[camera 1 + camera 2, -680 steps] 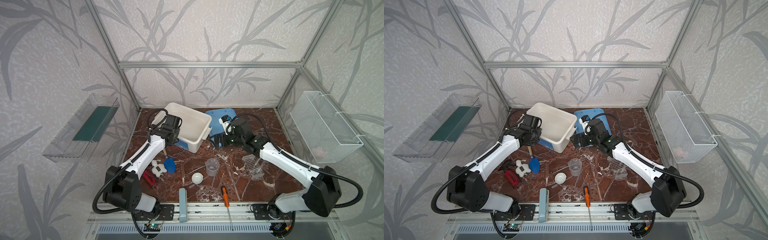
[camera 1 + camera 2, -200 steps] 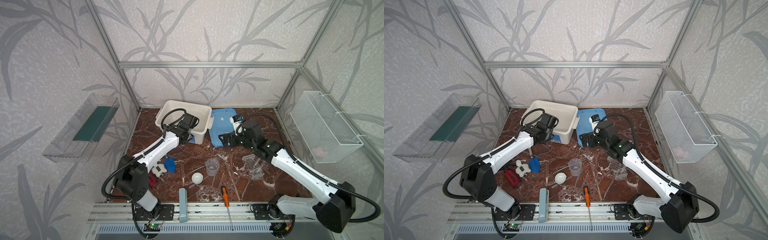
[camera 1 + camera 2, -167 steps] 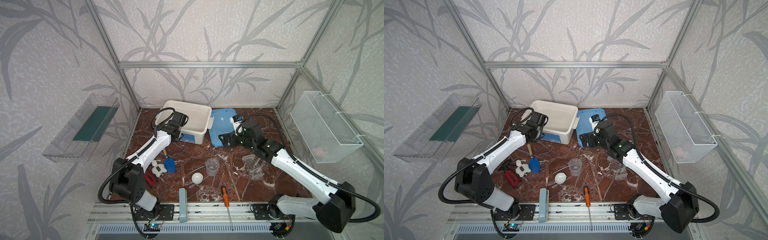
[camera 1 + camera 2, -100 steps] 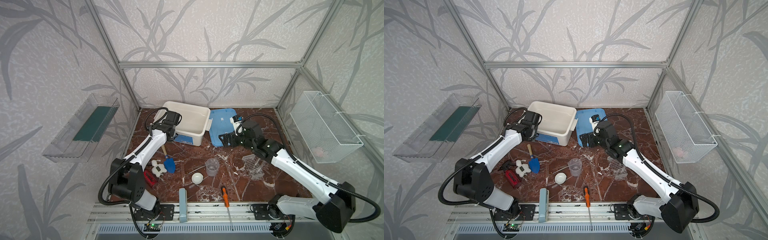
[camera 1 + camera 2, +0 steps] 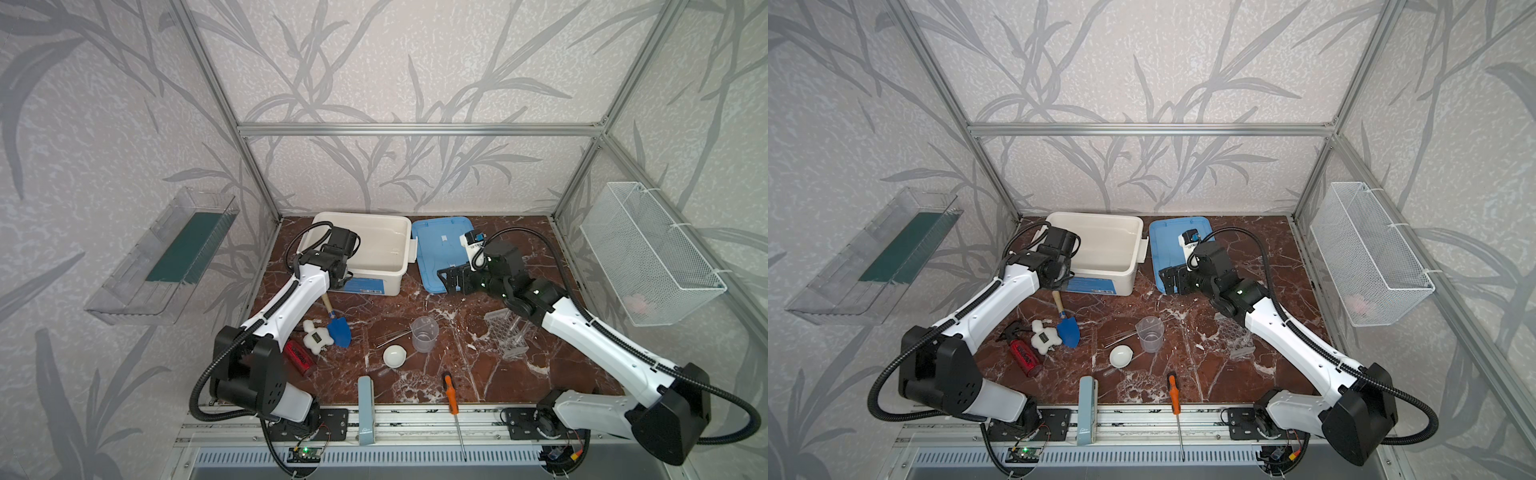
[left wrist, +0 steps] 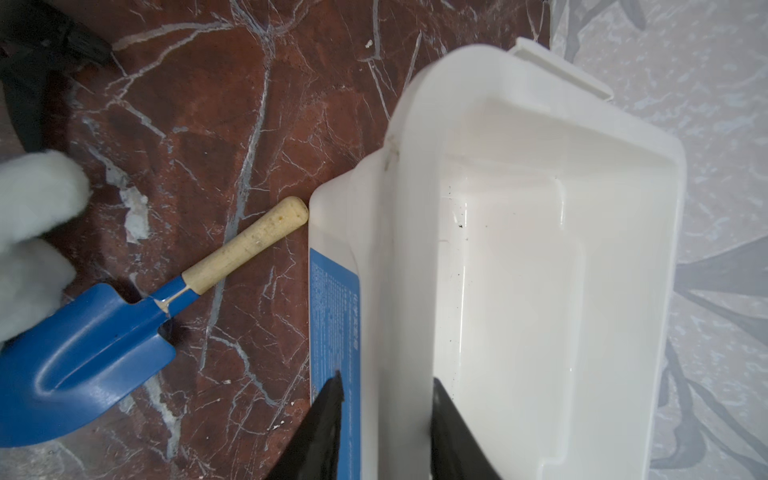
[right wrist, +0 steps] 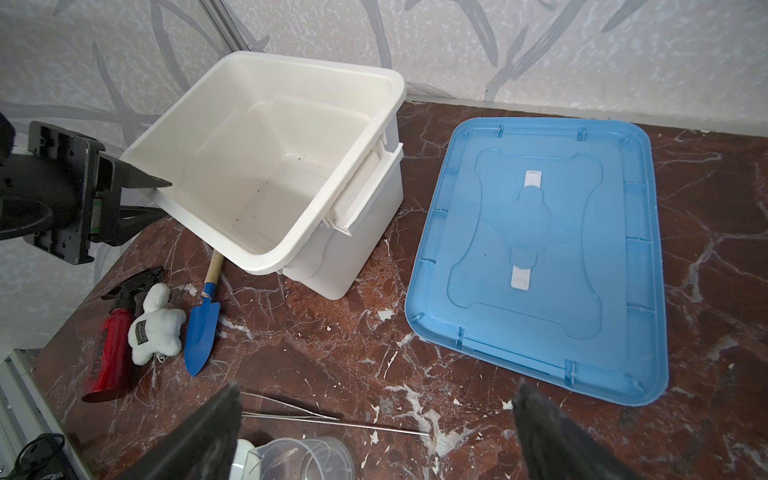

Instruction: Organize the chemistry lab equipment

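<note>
The left claw [image 6: 386,380] straddles the rim of one white bin [image 5: 395,280]; its grip cannot be told. The right claw [image 7: 378,386] gapes, empty. One blue trowel [image 5: 340,332] lies right beside that bin's near side.

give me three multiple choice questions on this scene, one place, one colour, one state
1. Where does the blue lid lie?
a) flat on the table beside the white bin
b) on top of the bin
c) standing on its edge

2. What colour is the handle of the screwdriver?
a) green
b) orange
c) black

3. The right claw is:
a) shut on the lid
b) shut on nothing
c) open, holding nothing

Answers: 1 a, both top views show the lid flat next to the bin; 2 b, the handle is plainly orange; 3 c, its jaws stand wide apart, gripping nothing.
</note>
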Controlling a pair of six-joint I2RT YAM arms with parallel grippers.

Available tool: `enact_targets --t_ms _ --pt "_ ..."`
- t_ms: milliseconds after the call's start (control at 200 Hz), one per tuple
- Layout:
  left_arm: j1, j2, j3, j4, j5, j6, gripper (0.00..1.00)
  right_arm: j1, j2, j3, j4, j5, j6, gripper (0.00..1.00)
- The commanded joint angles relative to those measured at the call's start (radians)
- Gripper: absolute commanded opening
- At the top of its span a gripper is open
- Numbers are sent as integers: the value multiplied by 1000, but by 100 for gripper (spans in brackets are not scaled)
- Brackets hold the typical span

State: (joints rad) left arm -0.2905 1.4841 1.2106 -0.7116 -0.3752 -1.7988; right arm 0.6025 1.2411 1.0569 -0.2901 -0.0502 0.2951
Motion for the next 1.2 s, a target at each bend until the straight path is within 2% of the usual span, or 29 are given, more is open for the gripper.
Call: enact_targets --t_ms 0,70,140,260,375,490,600,700,775,825,895,1000,1080,1195 --pt "-29 -8 12 -50 -37 -85 37 -4 -6 0 -2 -2 -4 100" --pt "-43 6 15 -56 -30 -108 41 -4 -12 -1 -7 -2 -7 100" --pt "-51 12 9 -43 -30 -96 48 -3 -21 -2 -13 4 -12 100" --pt "-64 -8 -18 -10 -46 -76 72 -4 -41 -7 -23 12 -14 100" --pt "-95 -59 -17 13 -91 23 87 -4 -62 -2 -43 -8 -12 99" --pt "-106 -113 -3 1 -59 125 97 -4 -72 14 -93 -42 -26 99" --pt "-112 -202 -45 1 -13 219 97 -4 -81 36 -166 -69 -37 99" --pt "-117 -289 -80 -3 32 398 99 -4 -101 33 -208 -122 -46 99" --pt "-121 -354 -107 32 101 582 99 -4 -115 22 -250 -146 -58 99" --pt "-125 -405 -132 28 133 637 99 -4 -127 11 -279 -149 -67 99" --pt "-129 -498 -205 140 248 779 99 -3 -149 -13 -289 -152 -79 99" --pt "-137 -596 -296 234 431 900 98 -3 -183 -38 -308 -132 -75 99" --pt "-164 -599 -276 135 494 966 99 -4 -213 -45 -337 -134 -69 99" --pt "-274 -553 -208 -46 449 1019 99 -5 -263 -69 -352 -122 -52 99"
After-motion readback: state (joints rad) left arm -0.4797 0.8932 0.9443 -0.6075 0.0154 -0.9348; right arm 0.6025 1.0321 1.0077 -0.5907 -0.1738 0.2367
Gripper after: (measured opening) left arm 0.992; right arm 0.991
